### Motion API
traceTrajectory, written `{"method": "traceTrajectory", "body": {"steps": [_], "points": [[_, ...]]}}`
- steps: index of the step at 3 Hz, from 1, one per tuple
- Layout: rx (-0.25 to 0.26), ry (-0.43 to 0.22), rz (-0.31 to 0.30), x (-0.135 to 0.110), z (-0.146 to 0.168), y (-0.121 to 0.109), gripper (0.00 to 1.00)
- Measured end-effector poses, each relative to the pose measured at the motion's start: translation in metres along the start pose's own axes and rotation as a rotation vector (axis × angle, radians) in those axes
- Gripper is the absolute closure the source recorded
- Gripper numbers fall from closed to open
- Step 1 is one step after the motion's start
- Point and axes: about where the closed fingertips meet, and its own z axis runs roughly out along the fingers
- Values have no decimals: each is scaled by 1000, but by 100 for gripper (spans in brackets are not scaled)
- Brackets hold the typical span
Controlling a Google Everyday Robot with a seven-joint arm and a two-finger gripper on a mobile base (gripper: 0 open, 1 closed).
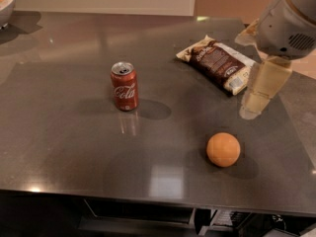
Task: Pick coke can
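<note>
Coke can (pixel 124 86) stands upright on the dark grey table (pixel 59 142), left of centre, nothing touching it. An orange ball (pixel 223 149) lies nearer the front edge to its right, and a brown snack bag (pixel 218 63) lies flat toward the back right. Gripper (pixel 253 105) hangs at the right side just beside the snack bag's near end, well apart from the can, pointing down toward the tabletop - it is fully open; a bowl (pixel 7 9) sits at the far left corner, cut by the frame.
</note>
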Motion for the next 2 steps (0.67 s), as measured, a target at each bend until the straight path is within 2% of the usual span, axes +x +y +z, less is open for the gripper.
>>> {"method": "traceTrajectory", "body": {"steps": [2], "points": [[-50,-122,-62,-61,37,-3,0]]}}
